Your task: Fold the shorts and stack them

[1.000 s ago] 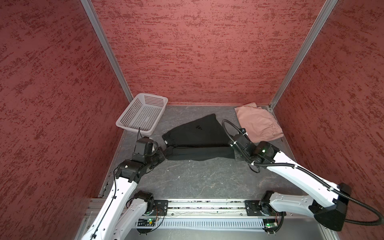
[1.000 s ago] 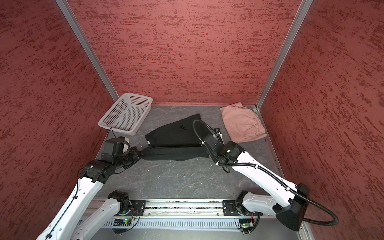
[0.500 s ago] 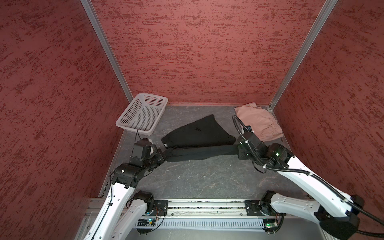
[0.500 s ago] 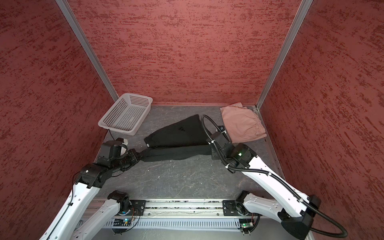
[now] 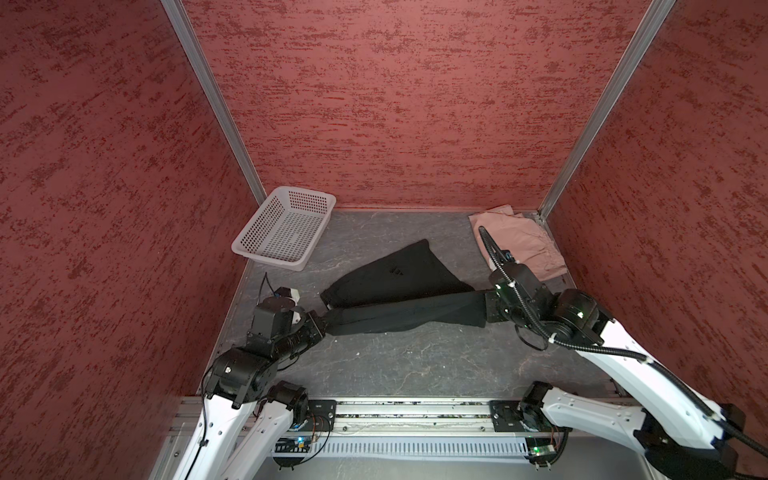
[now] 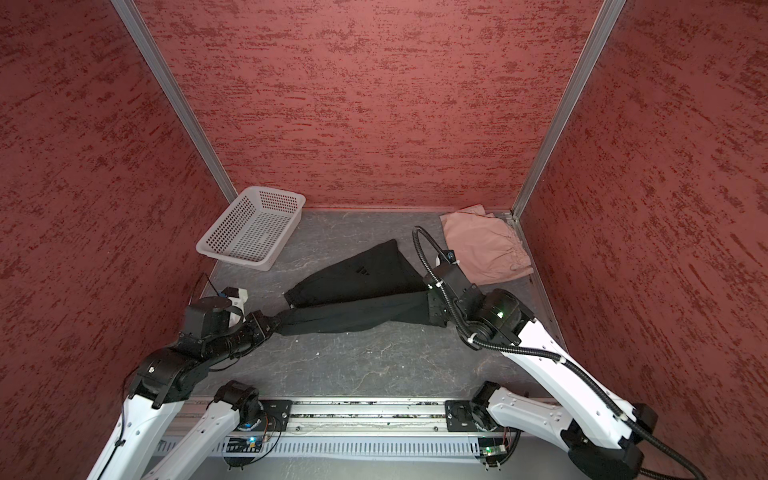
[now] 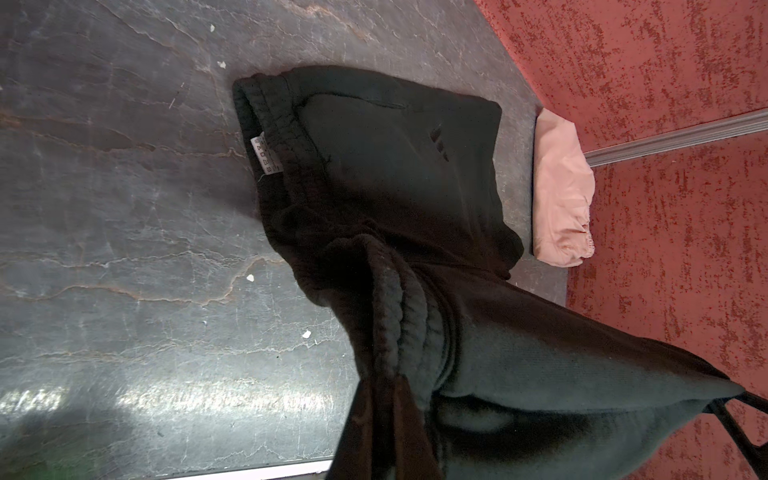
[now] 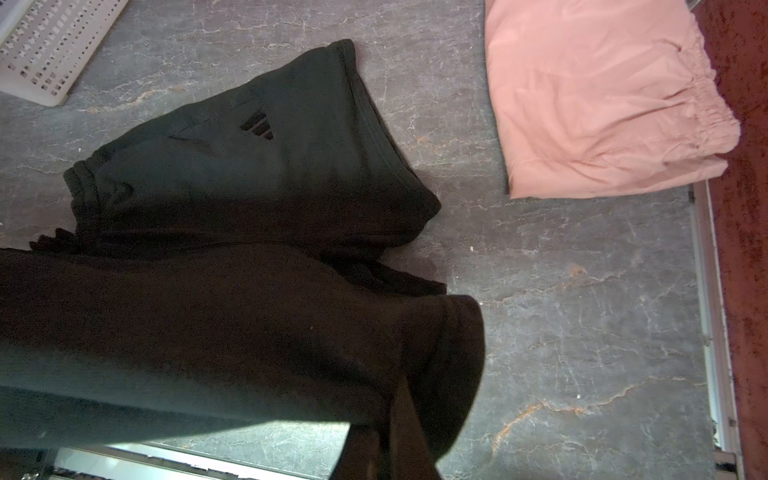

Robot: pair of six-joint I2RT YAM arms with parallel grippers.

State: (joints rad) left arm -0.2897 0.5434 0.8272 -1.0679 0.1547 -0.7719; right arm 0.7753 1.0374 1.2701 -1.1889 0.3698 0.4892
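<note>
The black shorts (image 5: 399, 291) (image 6: 357, 291) lie mid-table, their near half lifted and stretched taut between both grippers. My left gripper (image 5: 322, 322) (image 6: 276, 324) is shut on the gathered waistband end (image 7: 399, 316). My right gripper (image 5: 486, 309) (image 6: 430, 309) is shut on the leg hem end (image 8: 440, 365). The far leg with the small logo (image 8: 257, 124) rests flat on the table. The dusty pink shorts (image 5: 519, 245) (image 6: 484, 247) (image 8: 602, 104) lie folded in the far right corner, elastic waistband towards the right wall.
A white perforated basket (image 5: 284, 228) (image 6: 251, 226) sits tilted in the far left corner. Red textured walls enclose three sides. A metal rail (image 5: 411, 415) carrying both arm bases runs along the near edge of the grey stone-patterned table (image 5: 415, 361).
Both grippers have moved up, the right one more than the left one, pulling the held edge of the black shorts higher. The pink shorts and basket stay put.
</note>
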